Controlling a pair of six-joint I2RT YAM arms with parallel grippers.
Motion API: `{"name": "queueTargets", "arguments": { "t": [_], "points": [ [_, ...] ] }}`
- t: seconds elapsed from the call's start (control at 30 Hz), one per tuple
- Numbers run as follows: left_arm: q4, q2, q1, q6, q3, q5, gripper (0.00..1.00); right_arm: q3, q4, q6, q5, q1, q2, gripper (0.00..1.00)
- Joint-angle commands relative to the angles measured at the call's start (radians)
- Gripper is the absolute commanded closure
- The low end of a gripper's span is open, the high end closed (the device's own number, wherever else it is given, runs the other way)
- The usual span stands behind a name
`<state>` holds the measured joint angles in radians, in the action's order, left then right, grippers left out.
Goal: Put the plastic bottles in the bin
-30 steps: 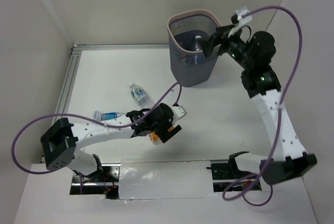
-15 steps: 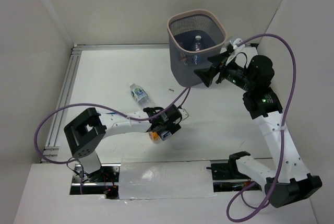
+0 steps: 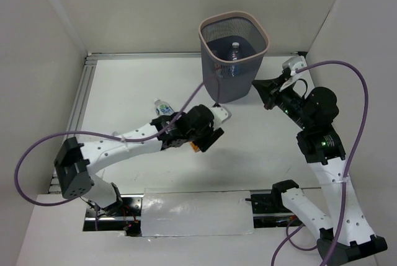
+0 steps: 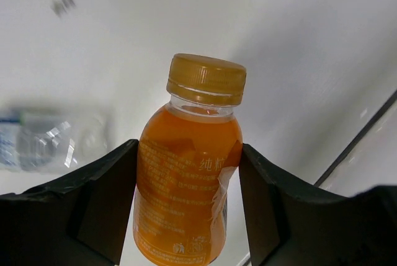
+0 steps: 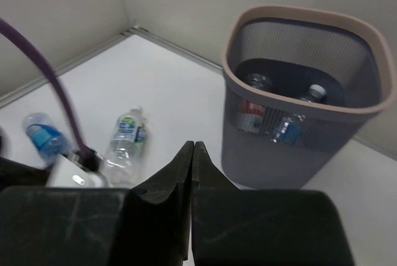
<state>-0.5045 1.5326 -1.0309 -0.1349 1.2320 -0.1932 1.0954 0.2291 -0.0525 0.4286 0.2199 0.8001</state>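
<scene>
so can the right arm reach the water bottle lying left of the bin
Probably not cleanly: the left gripper, holding the orange bottle, crowds the way between the shut right gripper and that water bottle.

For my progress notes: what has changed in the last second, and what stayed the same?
The left gripper closed on the orange bottle and carried it toward the bin. The right gripper drew back from over the bin and shut empty. The bin and the loose water bottle stayed put.
</scene>
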Motion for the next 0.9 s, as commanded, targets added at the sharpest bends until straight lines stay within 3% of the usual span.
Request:
{"name": "queueTargets", "arguments": {
  "t": [0.0, 0.2, 0.4, 0.53, 0.8, 0.87],
  "points": [
    [0.081, -0.08, -0.004, -0.008, 0.128, -0.029, 0.95, -0.025, -0.01, 0.014, -0.149, 0.004, -0.009, 1.0],
    [0.242, -0.098, 0.031, 0.015, 0.256, -0.106, 1.0, -0.046, 0.001, 0.025, -0.195, 0.004, -0.019, 1.0],
    [0.573, -0.086, 0.104, 0.015, 0.319, -0.129, 1.0, -0.077, 0.001, 0.025, -0.195, 0.013, -0.039, 1.0],
    [0.782, -0.022, 0.172, -0.034, 0.365, -0.138, 1.0, -0.086, 0.001, 0.025, -0.195, 0.022, -0.039, 1.0],
    [0.992, 0.219, 0.275, -0.138, 0.538, -0.147, 1.0, -0.106, 0.001, 0.016, -0.195, 0.042, -0.039, 1.0],
    [1.163, 0.256, 0.275, -0.126, 0.522, -0.201, 1.0, -0.117, 0.001, 0.016, -0.183, 0.053, -0.039, 1.0]
  ]
}}
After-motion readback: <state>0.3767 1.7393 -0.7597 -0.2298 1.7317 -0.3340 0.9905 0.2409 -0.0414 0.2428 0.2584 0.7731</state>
